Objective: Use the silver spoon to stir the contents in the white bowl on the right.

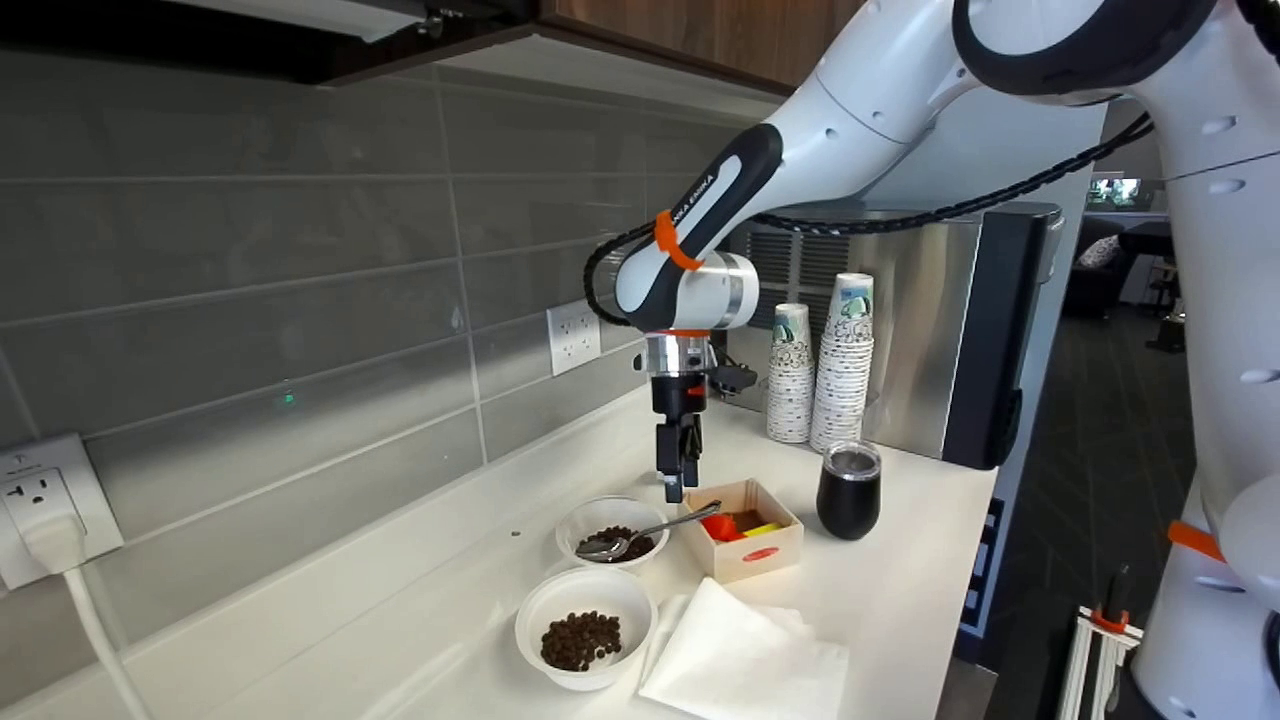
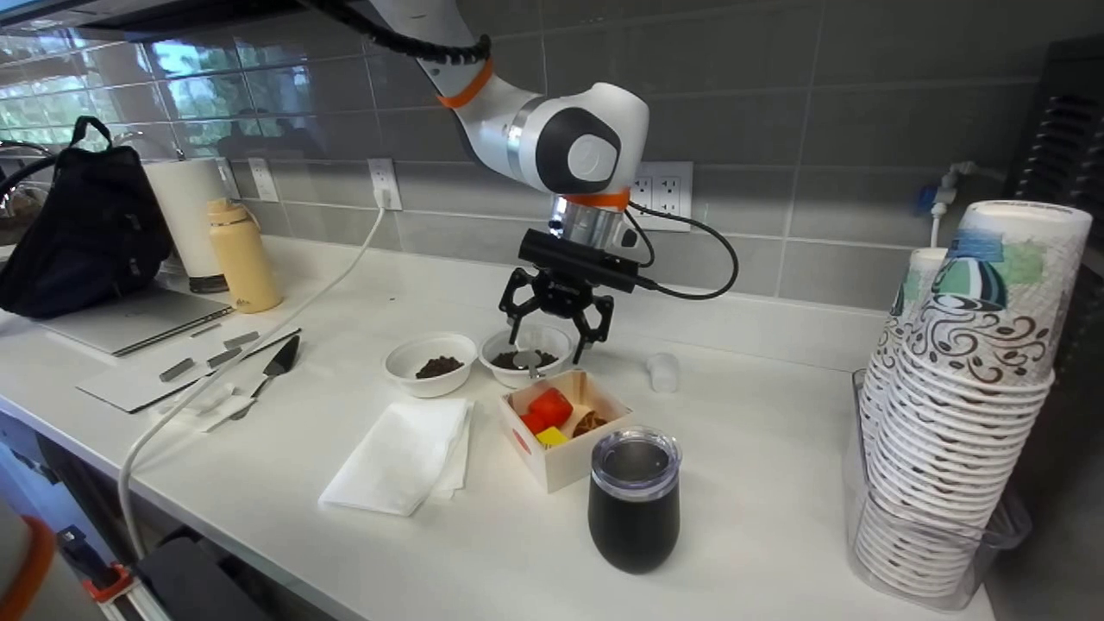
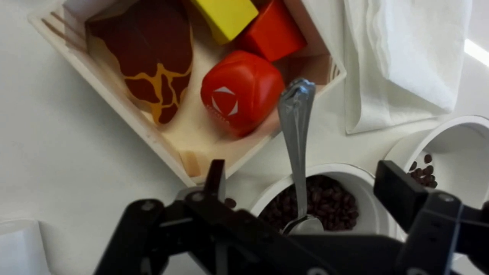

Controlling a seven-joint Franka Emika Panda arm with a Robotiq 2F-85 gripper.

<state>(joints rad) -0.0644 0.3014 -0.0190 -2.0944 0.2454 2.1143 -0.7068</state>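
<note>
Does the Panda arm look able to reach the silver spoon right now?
Probably yes: its open pincer hangs above the silver spoon, whose handle juts past the rim of the white bowl with nothing lying over it. The pale wooden box close to the handle's end might hinder a low grip.

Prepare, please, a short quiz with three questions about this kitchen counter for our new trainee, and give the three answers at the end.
1. Where does the rounded end of the slim silver metal spoon lie?
2. True or false: the black two-fingered gripper stands open and holds nothing.
3. Which block lies inside the open wood-coloured square box: A, a blue one; B, a yellow one; C, a green one?

Key
1. Inside the round white bowl nearer the box, which also holds small dark brown pieces.
2. True.
3. B, the yellow block.
</note>
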